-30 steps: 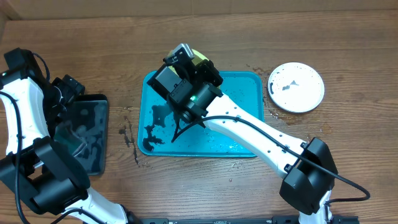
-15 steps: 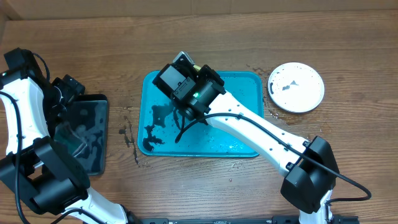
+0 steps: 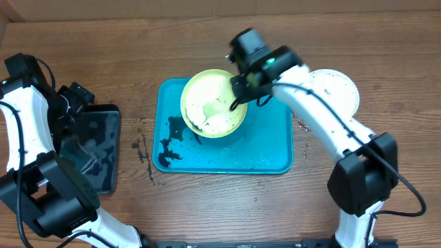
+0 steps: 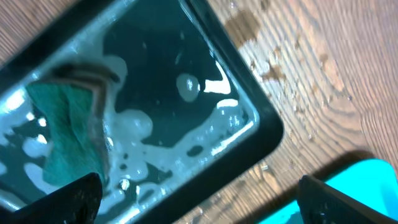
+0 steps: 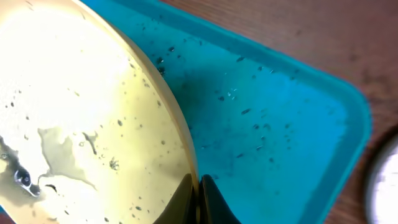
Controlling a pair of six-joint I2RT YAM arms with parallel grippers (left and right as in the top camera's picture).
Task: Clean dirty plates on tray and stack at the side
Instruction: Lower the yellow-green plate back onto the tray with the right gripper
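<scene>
My right gripper [image 3: 240,95] is shut on the right rim of the yellow-green speckled plate [image 3: 211,102] and holds it over the upper part of the turquoise tray [image 3: 265,148]. In the right wrist view the fingers [image 5: 199,194] pinch the plate's rim [image 5: 93,118], with wet smears on the plate and the tray [image 5: 273,118] below. The white plate [image 3: 331,96] with dark smears lies on the table right of the tray. My left gripper [image 4: 193,199] is open over the black tray [image 4: 186,93]. The light blue plate is out of view.
The black tray [image 3: 93,148] at the left holds soapy water and a green sponge [image 4: 68,134]. Dark smears and puddles [image 3: 169,148] lie in the turquoise tray's left part. Water drops spot the wood [image 3: 141,151] between the trays.
My right arm has swung from over the tray's left side up to the right, uncovering the yellow-green plate held by its rim. The left arm has not moved.
</scene>
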